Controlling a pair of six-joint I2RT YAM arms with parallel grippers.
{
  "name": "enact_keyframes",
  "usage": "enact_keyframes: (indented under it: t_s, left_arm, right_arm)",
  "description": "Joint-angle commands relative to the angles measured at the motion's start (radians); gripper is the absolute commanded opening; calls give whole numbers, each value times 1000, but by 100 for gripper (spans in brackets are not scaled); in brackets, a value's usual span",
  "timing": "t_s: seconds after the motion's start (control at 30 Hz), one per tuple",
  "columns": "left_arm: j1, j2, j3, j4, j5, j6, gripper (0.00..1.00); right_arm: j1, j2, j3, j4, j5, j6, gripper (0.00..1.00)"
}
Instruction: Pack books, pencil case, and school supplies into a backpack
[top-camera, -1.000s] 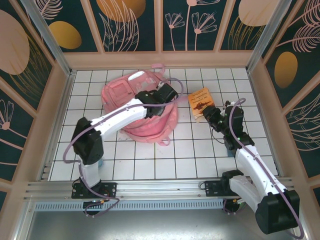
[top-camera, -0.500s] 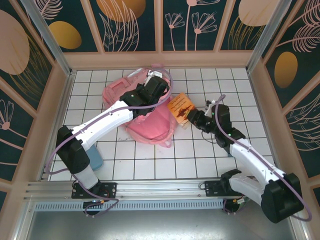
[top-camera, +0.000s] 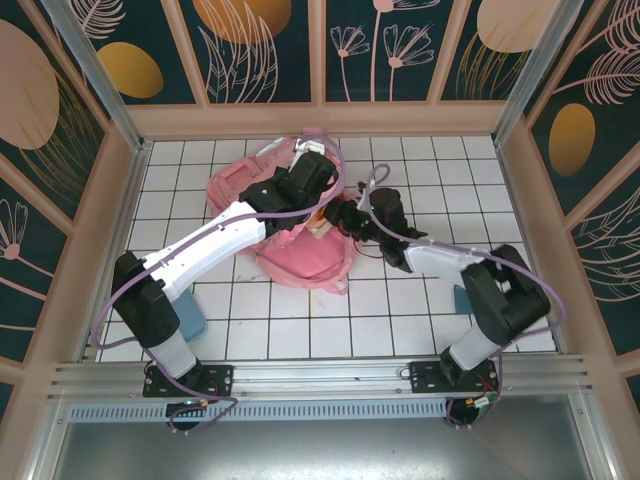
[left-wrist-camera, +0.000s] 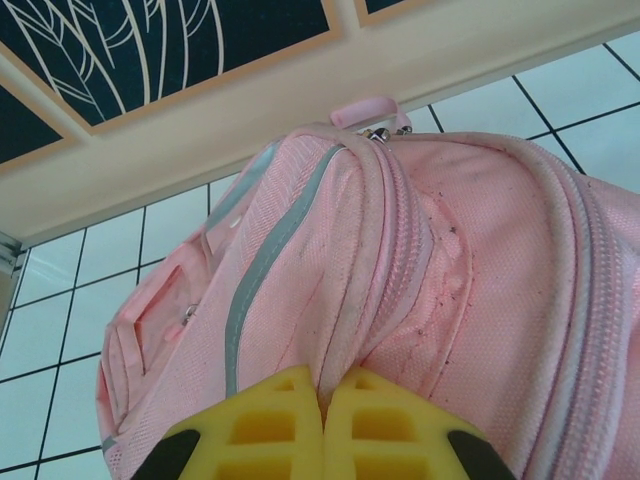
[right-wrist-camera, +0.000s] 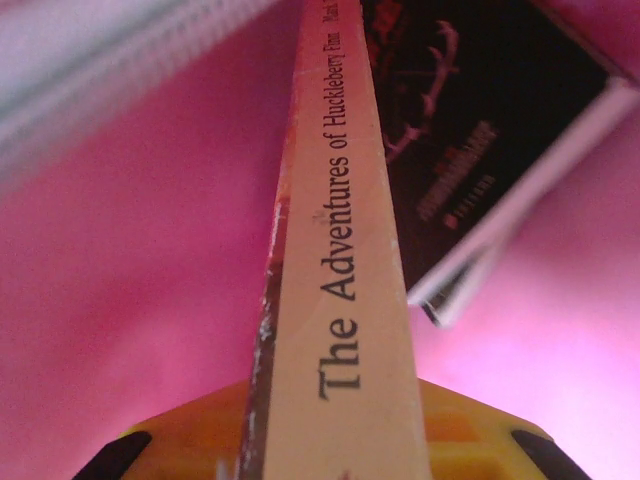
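Note:
The pink backpack (top-camera: 300, 250) lies on the white tiles at the back centre. My left gripper (top-camera: 303, 180) is shut on a fold of its fabric beside the zip, holding that edge up; in the left wrist view the yellow fingertips (left-wrist-camera: 290, 400) pinch the pink cloth (left-wrist-camera: 450, 280). My right gripper (top-camera: 345, 215) is shut on the smaller orange-brown book (top-camera: 322, 224), which is pushed into the backpack's mouth. In the right wrist view the book's pale spine (right-wrist-camera: 340, 250) points into the pink interior, where the larger dark book (right-wrist-camera: 450, 140) lies.
A pale blue pouch-like thing (top-camera: 190, 320), possibly the pencil case, lies by the left arm's base. Another blue thing (top-camera: 462, 298) sits behind the right arm. Wooden walls (top-camera: 320, 120) close in the tiled floor on three sides.
My right gripper has carried the orange-brown book leftward from the tiles into the backpack's opening. My left gripper rose and moved back with the backpack's edge, then held still.

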Motion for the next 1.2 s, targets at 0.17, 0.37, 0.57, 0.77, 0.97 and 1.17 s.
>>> enact_keyframes:
  t_s: [0.17,0.37,0.57,0.77,0.97,1.17]
  left_arm:
    - [-6,-91,53,108,-28,-67,0]
    - [-3,-80,89,69,-62,-90,0]
    - [-1,-69,97,64,-38,-92,0]
    - [10,-33,148,-10,-39,-133,0]
    - [33,-27,140,-11,6,-157,0]
    - [44,-22,133,-2,38,-164,0]
  right_arm:
    - [43,210,176,249,102,101,17]
    - [58,321,182,365,178,139,16]
    - [64,419,308,331,192,130,27]
    - [62,437,359,191,150,143,60]
    - [57,307,244,86,166,131,74]
    - [35,169,136,-23,167,114,75]
